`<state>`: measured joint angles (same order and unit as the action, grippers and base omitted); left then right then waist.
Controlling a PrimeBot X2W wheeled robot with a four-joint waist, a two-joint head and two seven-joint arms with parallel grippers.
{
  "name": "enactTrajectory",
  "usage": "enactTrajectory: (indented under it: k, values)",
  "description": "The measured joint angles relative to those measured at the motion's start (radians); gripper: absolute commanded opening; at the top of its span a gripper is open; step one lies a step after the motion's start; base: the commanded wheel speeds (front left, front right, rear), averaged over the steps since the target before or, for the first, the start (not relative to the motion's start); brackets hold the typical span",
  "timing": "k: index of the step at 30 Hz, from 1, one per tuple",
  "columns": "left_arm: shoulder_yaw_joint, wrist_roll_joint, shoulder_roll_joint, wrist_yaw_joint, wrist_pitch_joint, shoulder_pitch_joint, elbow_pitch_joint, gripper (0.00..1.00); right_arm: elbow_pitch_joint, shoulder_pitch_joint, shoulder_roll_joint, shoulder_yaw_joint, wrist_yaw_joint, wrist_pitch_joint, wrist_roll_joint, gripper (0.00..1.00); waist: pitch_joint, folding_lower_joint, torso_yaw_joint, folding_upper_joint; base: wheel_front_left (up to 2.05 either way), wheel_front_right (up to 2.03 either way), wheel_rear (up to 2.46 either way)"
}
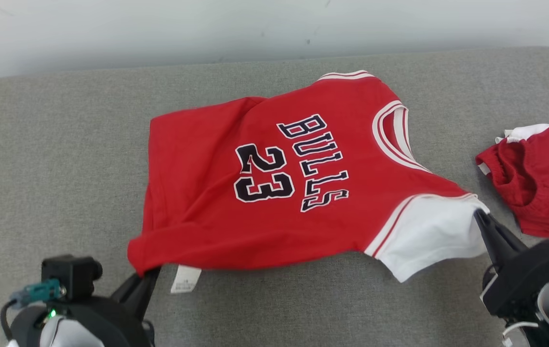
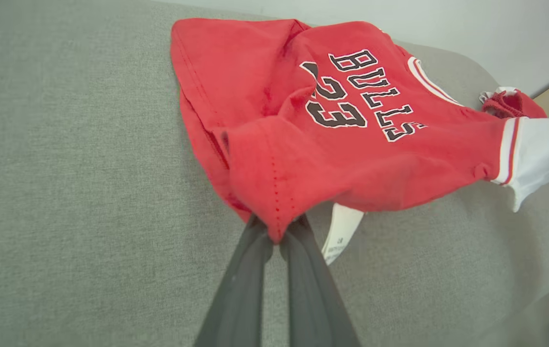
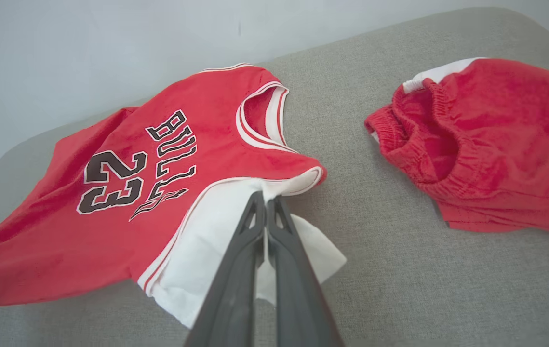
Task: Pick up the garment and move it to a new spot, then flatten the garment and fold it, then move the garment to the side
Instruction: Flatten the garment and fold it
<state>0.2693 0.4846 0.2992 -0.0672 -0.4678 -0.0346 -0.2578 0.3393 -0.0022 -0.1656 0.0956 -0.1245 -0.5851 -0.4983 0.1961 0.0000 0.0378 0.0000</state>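
Garment [image 1: 274,183] stretches between left gripper [image 1: 151,271] and right gripper [image 1: 478,215], each pinching its edge.

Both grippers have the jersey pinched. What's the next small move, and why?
Probably ease both grippers apart slightly. The left gripper is shut on the jersey at its hem corner, the right gripper on its white sleeve, and the cloth between looks slack and creased over the grey cushion.
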Motion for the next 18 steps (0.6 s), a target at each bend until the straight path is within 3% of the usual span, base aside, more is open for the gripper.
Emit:
enactTrajectory:
  k: [5,10,18]
  values:
    - [-0.003,0.035,0.024,0.007,-0.023,0.048,-0.031,0.00,0.051,0.037,0.024,0.022,0.000,0.003,-0.030,0.00,0.002,0.0000,0.001,0.0000,0.00,0.00,0.00]
    - [-0.043,0.095,0.009,0.007,-0.014,0.070,-0.124,0.00,0.201,0.033,0.076,0.087,0.000,0.059,-0.135,0.00,0.004,0.0000,0.002,0.0000,0.00,0.00,0.00]
    - [-0.102,0.101,0.037,0.007,-0.003,0.066,-0.243,0.00,0.341,-0.027,0.072,0.137,0.000,0.092,-0.187,0.00,0.007,0.0000,-0.012,0.0000,0.00,0.00,0.00]
